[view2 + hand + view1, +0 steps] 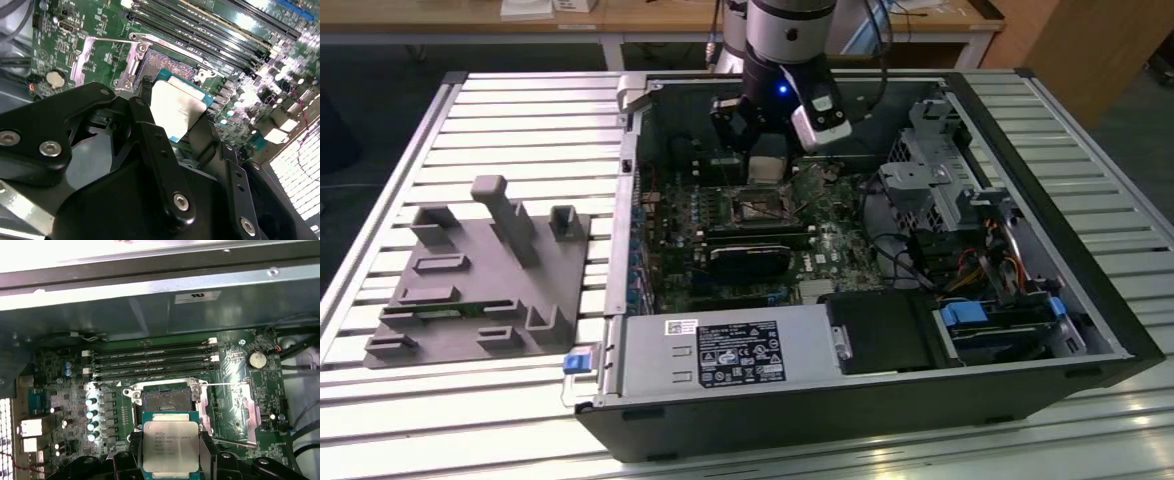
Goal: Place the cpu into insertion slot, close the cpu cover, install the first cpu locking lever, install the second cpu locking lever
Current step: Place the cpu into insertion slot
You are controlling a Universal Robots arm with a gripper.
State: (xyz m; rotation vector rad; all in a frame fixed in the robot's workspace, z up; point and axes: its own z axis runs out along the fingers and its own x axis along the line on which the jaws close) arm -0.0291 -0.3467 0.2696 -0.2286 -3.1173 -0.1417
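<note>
No word or number can be read with certainty, but print is visible in a few places. In the exterior view, a black label (740,353) with white print and small symbols lies on the silvery power supply box (654,365). A small white label (683,327) sits just beside its corner, toward the exterior view's left. In the first wrist view, the metal top of the cpu (170,447) carries several lines of dark print, too blurred to read. A white sticker (197,297) with dark marks stands on the grey case wall (125,315).
</note>
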